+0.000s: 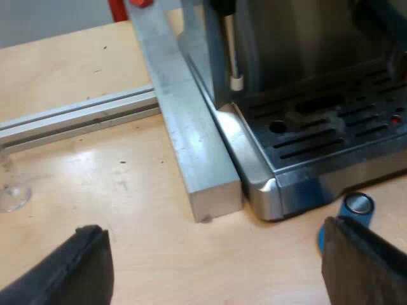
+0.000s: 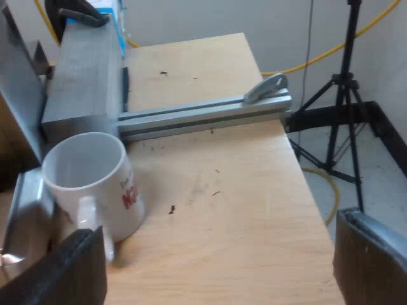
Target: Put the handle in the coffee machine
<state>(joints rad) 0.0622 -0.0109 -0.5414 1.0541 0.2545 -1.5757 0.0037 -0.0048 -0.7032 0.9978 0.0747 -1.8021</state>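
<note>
Both spread wide, empty. Left gripper (image 1: 222, 257) hovers by the machine (image 1: 305, 127) and tamper (image 1: 354, 206); right gripper (image 2: 219, 260) by the mug (image 2: 89, 178).

Left pincer (image 1: 215, 232) spread wide, low over wooden worktop (image 1: 70, 70). Espresso machine (image 1: 318, 136) drip-tray corner close ahead, aluminium bar (image 1: 184, 121) touching its side. Blue tamper (image 1: 356, 204) just beside machine's front, near one finger.

— What sits on the worktop (image 2: 241, 216)?
— A white mug (image 2: 117, 190), upright, near an aluminium rail (image 2: 203, 114) that reaches the edge. A blue tamper (image 1: 356, 204) too.
— Beyond the edge?
— A black tripod (image 2: 346, 95) stands there.
</note>
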